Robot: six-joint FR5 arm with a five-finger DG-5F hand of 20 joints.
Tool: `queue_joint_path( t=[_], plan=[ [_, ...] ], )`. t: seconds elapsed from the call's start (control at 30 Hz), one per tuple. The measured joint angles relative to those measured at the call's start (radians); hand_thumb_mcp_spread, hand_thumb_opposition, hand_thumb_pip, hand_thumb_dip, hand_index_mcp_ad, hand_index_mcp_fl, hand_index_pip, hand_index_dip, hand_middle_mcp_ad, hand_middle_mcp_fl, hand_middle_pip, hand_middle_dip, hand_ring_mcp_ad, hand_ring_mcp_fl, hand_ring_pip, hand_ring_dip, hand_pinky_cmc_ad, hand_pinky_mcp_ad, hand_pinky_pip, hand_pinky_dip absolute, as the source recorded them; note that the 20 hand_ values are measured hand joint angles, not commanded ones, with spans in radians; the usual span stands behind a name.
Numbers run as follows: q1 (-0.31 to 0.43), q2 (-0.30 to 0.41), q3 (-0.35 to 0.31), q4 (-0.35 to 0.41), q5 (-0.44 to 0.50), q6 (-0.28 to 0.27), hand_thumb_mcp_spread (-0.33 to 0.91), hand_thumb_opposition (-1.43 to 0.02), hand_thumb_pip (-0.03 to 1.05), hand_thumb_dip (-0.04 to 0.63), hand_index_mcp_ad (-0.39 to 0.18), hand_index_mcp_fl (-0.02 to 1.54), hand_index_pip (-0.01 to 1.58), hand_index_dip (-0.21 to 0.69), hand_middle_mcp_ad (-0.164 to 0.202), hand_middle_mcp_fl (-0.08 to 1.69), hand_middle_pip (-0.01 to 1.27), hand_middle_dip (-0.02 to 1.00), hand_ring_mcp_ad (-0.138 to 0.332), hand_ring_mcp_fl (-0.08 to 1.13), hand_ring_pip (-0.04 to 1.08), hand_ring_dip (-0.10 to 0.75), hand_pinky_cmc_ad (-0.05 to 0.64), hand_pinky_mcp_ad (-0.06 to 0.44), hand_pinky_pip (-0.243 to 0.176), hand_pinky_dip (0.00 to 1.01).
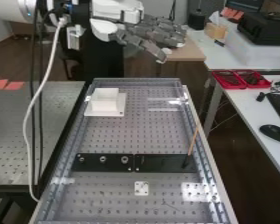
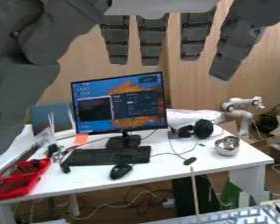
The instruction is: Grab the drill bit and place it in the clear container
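Note:
At the high view's top, the hand (image 1: 134, 35) is held above the bench's far end, fingers extended, nothing between them. In the wrist view the hand (image 2: 150, 42) shows straight, spread fingers. A thin tan rod (image 1: 192, 141) stands slightly tilted at the right end of a black strip (image 1: 157, 162); the rod (image 2: 194, 192) is also low in the wrist view. Round metal fittings (image 1: 103, 159) sit in the strip's left part; I cannot tell which piece is the drill bit. A faint transparent shape (image 1: 164, 104), possibly the clear container, lies on the bench's far right part.
A white square box (image 1: 105, 102) on a white plate stands at the bench's far left. A small white plate (image 1: 141, 188) lies nearer. To the right, a desk (image 1: 257, 120) holds red trays (image 1: 240, 79) and a mouse (image 1: 275, 133). A white cable hangs along the bench's left.

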Motion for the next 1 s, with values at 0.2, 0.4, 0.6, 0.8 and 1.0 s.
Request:
queue_joint_path(
  t=[0.2,0.4,0.6,0.8,1.0],
  plan=[
    [-0.002,0.001,0.006,0.003,-0.006,-0.011,0.24,-0.68,0.26,0.037,-0.070,0.07,0.09,0.164,0.056,-0.01,0.13,0.13,0.202,0.00,0.09,-0.072,0.478,0.314,-0.138,0.34],
    [-0.001,0.003,0.009,0.002,-0.004,-0.017,0.24,-0.68,0.26,0.030,-0.058,0.07,0.09,0.157,0.059,-0.01,0.13,0.11,0.211,0.00,0.09,-0.087,0.478,0.314,-0.140,0.33],
    [-0.004,0.006,0.009,0.005,0.001,-0.018,0.24,-0.68,0.26,0.030,-0.058,0.07,0.08,0.138,0.061,-0.01,0.13,0.11,0.211,0.00,0.09,-0.087,0.478,0.314,-0.138,0.33],
    [-0.006,0.007,0.007,0.006,0.001,-0.017,0.24,-0.68,0.26,0.030,-0.066,0.07,0.09,0.138,0.056,-0.01,0.13,0.11,0.208,0.00,0.09,-0.087,0.478,0.314,-0.140,0.33],
    [-0.002,0.007,0.007,0.003,0.033,-0.012,0.24,-0.68,0.26,0.030,-0.054,0.07,0.09,0.133,0.072,-0.01,0.13,0.10,0.206,0.00,0.09,-0.087,0.475,0.309,-0.141,0.33]
  ],
)
